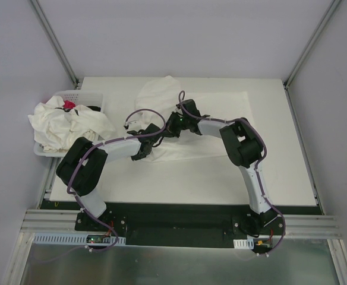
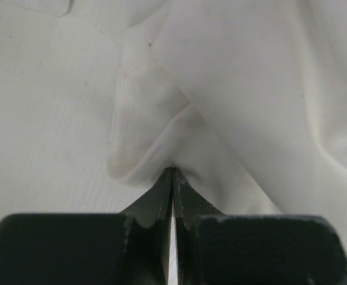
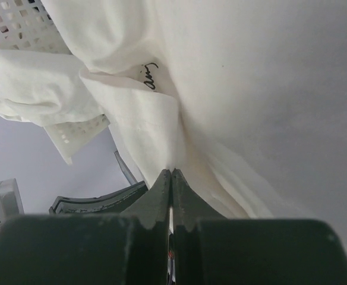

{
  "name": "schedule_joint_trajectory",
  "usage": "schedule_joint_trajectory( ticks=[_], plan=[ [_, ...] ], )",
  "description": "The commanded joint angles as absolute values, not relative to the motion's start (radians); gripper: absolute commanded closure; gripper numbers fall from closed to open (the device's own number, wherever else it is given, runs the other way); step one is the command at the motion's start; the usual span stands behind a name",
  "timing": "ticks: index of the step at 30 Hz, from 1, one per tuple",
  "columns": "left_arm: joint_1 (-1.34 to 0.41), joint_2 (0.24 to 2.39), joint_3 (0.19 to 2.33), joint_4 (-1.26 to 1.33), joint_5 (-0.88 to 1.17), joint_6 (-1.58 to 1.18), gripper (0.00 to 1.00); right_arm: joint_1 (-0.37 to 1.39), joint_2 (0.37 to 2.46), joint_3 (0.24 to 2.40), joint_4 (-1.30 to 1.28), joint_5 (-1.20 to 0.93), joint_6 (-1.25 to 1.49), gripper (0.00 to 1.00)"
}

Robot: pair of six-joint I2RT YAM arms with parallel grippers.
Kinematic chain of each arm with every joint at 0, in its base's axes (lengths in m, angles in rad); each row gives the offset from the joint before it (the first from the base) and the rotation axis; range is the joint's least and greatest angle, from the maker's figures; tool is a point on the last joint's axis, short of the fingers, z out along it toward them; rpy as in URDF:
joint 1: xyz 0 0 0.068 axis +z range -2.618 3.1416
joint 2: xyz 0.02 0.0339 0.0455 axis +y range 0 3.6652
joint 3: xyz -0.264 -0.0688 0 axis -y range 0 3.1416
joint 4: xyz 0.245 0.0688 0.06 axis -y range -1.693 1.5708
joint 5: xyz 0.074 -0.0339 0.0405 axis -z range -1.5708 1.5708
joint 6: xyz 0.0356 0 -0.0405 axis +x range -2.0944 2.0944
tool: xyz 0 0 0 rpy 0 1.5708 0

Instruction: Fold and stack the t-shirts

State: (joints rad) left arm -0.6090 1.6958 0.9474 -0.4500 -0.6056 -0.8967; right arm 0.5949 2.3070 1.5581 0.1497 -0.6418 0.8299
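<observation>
Both claws pinch one plain off-white short-sleeved cotton t-shirt (image 1: 221, 107) on the far middle of the table

We see the left claw (image 2: 172, 178) with its jaws pressed together on a small fold of that shirt's thin fabric, and the right claw (image 3: 171, 178) likewise closed on a bunched edge just below some black handwriting; the two meet close together at the shirt's left part, while the rest lies spread out to the right. Bare white tabletop (image 1: 191, 184) shows along the near side and at the right edge. We count two arms, one spread shirt, one white perforated plastic basket (image 1: 87, 96) overhanging the far left edge, one small red packet (image 1: 68, 105) in it, and a crumpled heap of off-white shirts (image 1: 60, 124) spilling from it whose number we cannot tell
</observation>
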Motion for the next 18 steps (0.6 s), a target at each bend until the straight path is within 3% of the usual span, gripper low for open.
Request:
schedule_joint_trajectory(
  ticks=[1, 15, 16, 18],
  plan=[
    [-0.615, 1.724, 0.933, -0.488, -0.546, -0.897, 1.00, 0.565, 2.304, 1.612, 0.178, -0.661, 0.836, 0.99],
    [-0.617, 1.738, 0.933, -0.497, -0.534, -0.893, 1.00, 0.509, 2.322, 1.697, 0.129, -0.663, 0.805, 0.95],
    [-0.617, 1.738, 0.933, -0.497, -0.534, -0.893, 1.00, 0.505, 2.324, 1.694, 0.129, -0.663, 0.805, 0.94],
    [-0.617, 1.736, 0.930, -0.497, -0.534, -0.894, 1.00, 0.503, 2.324, 1.692, 0.132, -0.667, 0.805, 0.83]
  ],
)
